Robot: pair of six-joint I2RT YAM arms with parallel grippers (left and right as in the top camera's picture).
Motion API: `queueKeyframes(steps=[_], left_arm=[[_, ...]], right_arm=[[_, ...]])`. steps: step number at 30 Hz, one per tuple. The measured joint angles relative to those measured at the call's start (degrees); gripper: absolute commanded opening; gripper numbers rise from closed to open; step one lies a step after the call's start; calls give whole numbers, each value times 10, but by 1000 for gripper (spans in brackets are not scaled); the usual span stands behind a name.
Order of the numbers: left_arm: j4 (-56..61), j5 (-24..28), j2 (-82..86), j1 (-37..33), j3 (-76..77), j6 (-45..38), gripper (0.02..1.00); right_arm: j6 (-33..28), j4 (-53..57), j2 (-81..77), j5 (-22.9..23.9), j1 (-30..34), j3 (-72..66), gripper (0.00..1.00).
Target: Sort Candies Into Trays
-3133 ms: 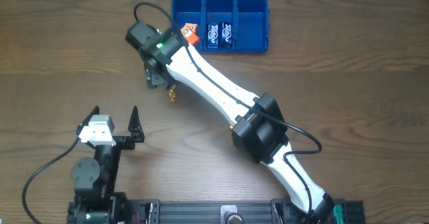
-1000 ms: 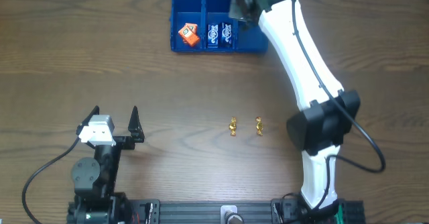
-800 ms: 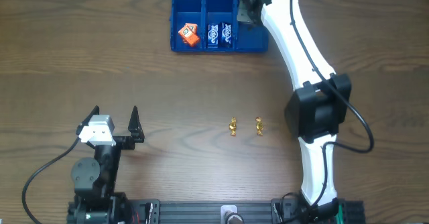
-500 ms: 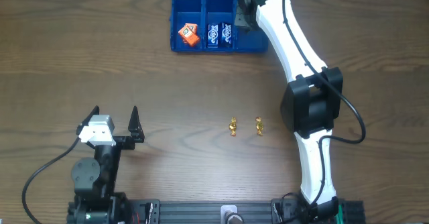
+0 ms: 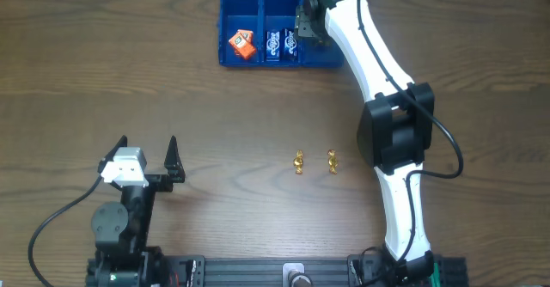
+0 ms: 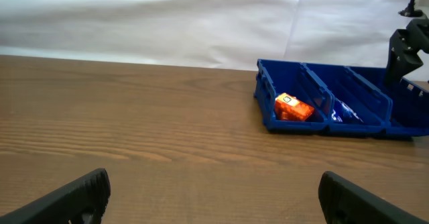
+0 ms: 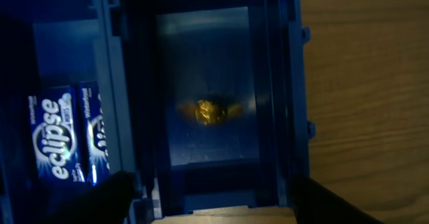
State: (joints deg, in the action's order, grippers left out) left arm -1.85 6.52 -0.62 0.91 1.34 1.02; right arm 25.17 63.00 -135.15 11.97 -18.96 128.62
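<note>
Left gripper (image 5: 148,141) sat parked by its base, fingers apart. Loose gold candies (image 5: 332,159) lay side by side mid-table, nearer the right arm and well apart from the right gripper (image 7: 214,200). That one hung, fingers apart, over the tray (image 5: 225,29), its right compartment holding one wrapped candy (image 7: 209,112).

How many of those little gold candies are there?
3 candies: two side by side on the table, one in the tray's right-end compartment. The arm may hide more.
</note>
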Motion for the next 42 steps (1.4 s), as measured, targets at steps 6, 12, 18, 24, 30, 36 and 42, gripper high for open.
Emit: queueKeyframes(steps=[6,12,18,24,30,36,42], left_arm=[[0,0,0,0,0,0,996],[0,0,0,0,0,0,998],[0,0,0,0,0,0,998],[0,0,0,0,0,0,998],[0,0,0,0,0,0,998],[0,0,0,0,0,0,998],[0,0,0,0,0,0,998]], right_arm=[[0,31,103,-5,-16,-36,794],[27,-12,355,-38,-113,-298,812],[108,-63,409,-69,-188,-556,809],[141,-135,408,-110,-216,-665,805],[150,-168,403,-121,-216,-702,803],[152,-193,353,-124,-216,-702,770],[153,-216,341,-124,-216,-702,713]])
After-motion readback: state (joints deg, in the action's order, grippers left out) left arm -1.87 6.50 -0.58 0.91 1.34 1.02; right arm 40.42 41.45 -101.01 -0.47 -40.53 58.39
